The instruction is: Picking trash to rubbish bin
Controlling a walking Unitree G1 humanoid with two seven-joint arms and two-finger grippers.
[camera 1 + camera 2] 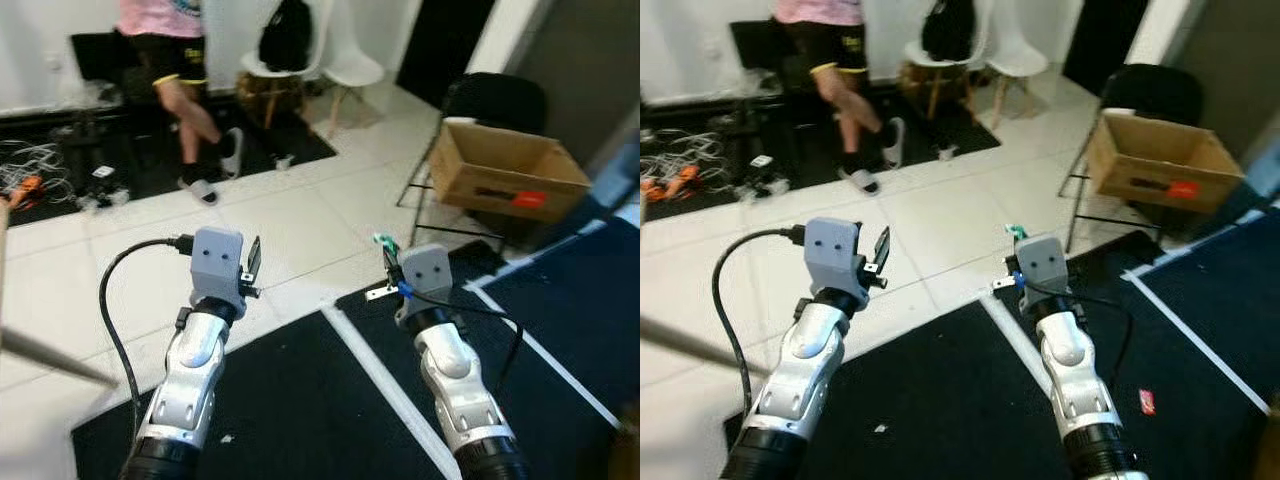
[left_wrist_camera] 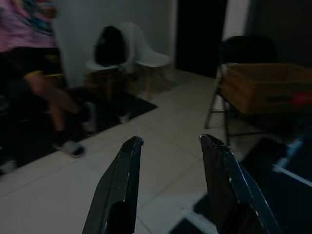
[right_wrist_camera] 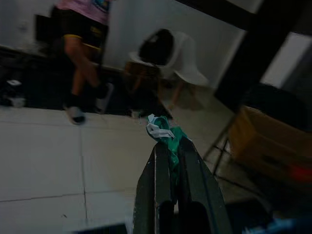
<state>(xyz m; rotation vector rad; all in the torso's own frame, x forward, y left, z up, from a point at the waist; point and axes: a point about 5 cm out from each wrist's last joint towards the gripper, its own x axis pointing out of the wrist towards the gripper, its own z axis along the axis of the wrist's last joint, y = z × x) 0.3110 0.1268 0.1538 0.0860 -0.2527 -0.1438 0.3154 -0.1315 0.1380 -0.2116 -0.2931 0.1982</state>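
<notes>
My right jaws [image 3: 171,146] pinch a green-and-white wrapper [image 3: 163,130]; my left jaws [image 2: 170,142] are spread, holding nothing, above the tiled floor [image 1: 290,220].

Left end effector [image 2: 168,144] fingers apart; right end effector [image 3: 170,146] pinched closed.

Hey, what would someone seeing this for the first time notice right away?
Probably the right end effector, raised ahead of the robot and pinching a crumpled green and white scrap. Next, the cardboard box sitting on a black chair to the right, and a person standing by the edge of a black mat at the far left.
</notes>
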